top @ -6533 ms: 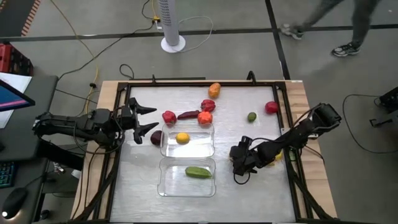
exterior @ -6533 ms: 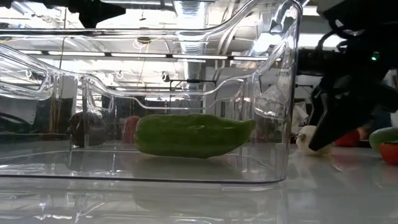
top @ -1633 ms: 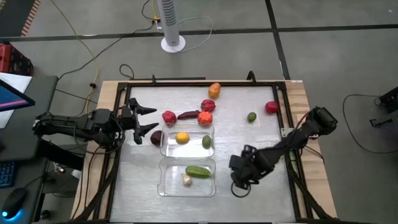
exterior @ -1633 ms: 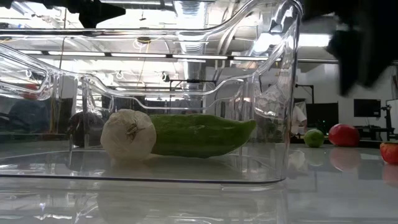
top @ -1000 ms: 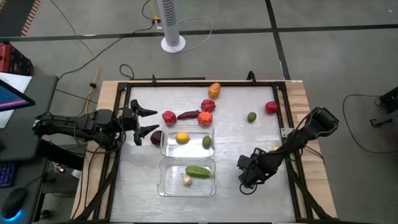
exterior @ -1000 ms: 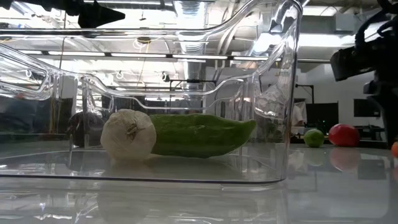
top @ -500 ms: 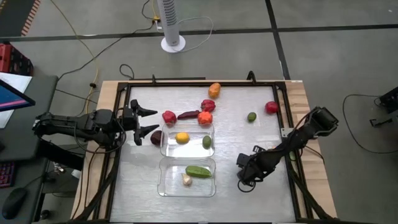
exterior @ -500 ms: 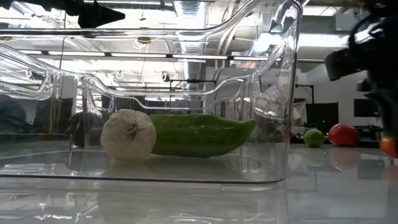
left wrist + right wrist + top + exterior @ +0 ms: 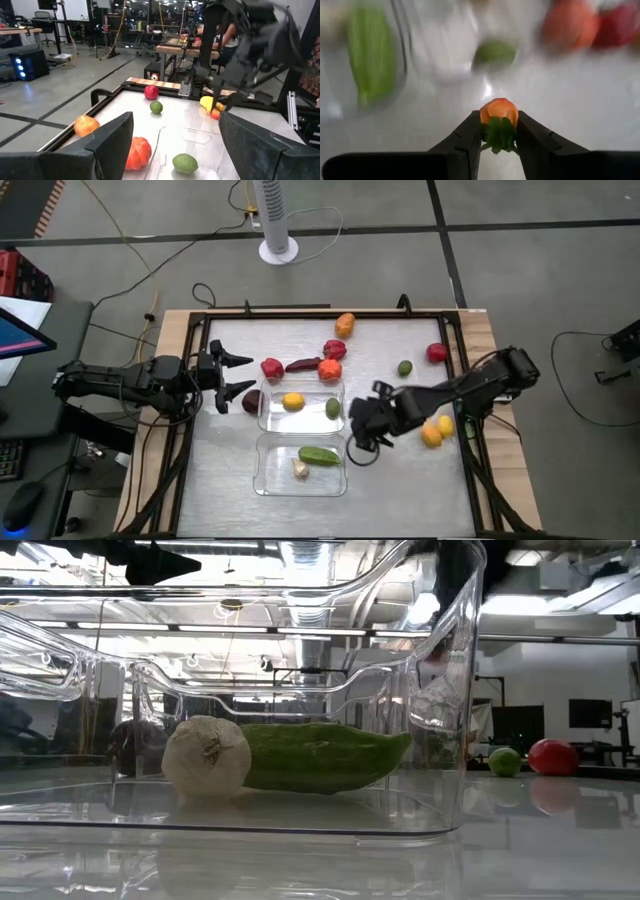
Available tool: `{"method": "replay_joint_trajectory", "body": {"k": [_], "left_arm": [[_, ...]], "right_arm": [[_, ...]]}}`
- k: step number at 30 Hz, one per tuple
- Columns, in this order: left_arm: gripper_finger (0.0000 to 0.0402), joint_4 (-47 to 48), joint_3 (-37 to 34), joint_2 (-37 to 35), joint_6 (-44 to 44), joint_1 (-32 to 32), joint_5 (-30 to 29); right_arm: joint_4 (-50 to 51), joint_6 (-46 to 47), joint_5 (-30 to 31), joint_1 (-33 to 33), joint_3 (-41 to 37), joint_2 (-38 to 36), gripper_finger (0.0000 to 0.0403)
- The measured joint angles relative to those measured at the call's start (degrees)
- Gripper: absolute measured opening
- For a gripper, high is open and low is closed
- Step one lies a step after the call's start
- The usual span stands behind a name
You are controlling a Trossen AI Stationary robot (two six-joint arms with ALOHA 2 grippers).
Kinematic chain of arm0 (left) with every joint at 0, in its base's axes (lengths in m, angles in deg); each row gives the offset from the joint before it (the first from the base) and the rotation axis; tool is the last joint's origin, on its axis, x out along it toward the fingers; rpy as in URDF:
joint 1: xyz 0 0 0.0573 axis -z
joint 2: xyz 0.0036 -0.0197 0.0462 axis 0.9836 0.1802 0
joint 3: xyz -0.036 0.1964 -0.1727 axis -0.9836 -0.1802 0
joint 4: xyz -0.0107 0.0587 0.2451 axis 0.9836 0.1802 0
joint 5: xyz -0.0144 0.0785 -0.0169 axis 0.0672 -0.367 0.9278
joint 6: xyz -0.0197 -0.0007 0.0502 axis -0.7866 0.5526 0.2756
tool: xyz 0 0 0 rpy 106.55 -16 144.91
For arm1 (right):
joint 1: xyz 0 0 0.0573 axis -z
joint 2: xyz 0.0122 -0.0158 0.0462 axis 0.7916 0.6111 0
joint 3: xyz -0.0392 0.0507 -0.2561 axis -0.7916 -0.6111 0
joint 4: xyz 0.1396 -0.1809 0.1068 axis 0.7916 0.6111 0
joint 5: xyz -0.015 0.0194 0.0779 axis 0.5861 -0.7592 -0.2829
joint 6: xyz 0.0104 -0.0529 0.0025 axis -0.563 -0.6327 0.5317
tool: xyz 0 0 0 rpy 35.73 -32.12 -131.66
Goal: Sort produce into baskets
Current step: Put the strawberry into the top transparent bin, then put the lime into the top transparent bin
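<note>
Holding a small orange piece with green leaves [image 9: 498, 119] clamped in my right gripper [image 9: 362, 424], just beside the baskets [image 9: 302, 463]. Risk: the shallow grip could slip before the tub. Left gripper [image 9: 228, 376] waits open. A second ago this gripper sat farther right, empty.

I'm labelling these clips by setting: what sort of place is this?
Probably a robotics lab or workshop: workbenches and cables stand behind the framed table, on a bare concrete floor beside a tower fan.
</note>
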Motion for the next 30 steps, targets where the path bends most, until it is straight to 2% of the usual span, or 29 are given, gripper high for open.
{"method": "replay_joint_trajectory", "body": {"k": [3, 7, 11, 17, 20, 25, 30], "left_arm": [[0.028, -0.02, 0.0, 0.0, 0.0, 0.0, -0.02], [0.028, -0.04, 0.0, 0.0, 0.38, 0.0, -0.04], [0.028, -0.06, 0.0, 0.0, 0.44, 0.01, -0.04], [0.028, -0.06, 0.0, -0.02, 0.44, 0.0, -0.07], [0.028, -0.06, 0.0, 0.0, 0.44, 0.0, -0.07], [0.028, 0.03, 0.0, -0.02, 0.4, 0.02, 0.0], [0.028, 0.78, 0.0, 0.0, 0.14, 0.0, 0.31]], "right_arm": [[-6.18, -5.83, 1.68, 2.08, 2.23, -0.03, 0.0135], [-18.1, -15.58, -0.53, 3.58, 2.44, 0.58, 0.0145], [-23.81, -21.62, -1.97, 3.98, 2.17, 2.71, 0.0182], [-22.13, -22.46, -1.94, 6.51, 2.07, 4.17, 0.0281], [-19.23, -22.34, -0.82, 8.13, 2.16, 3.56, 0.0315], [-7.77, -19.05, 5.41, 12.46, 1.04, 0.14, 0.0329], [-7.49, -13.89, 6.98, 18.86, -9.71, -7.44, 0.0328]]}}
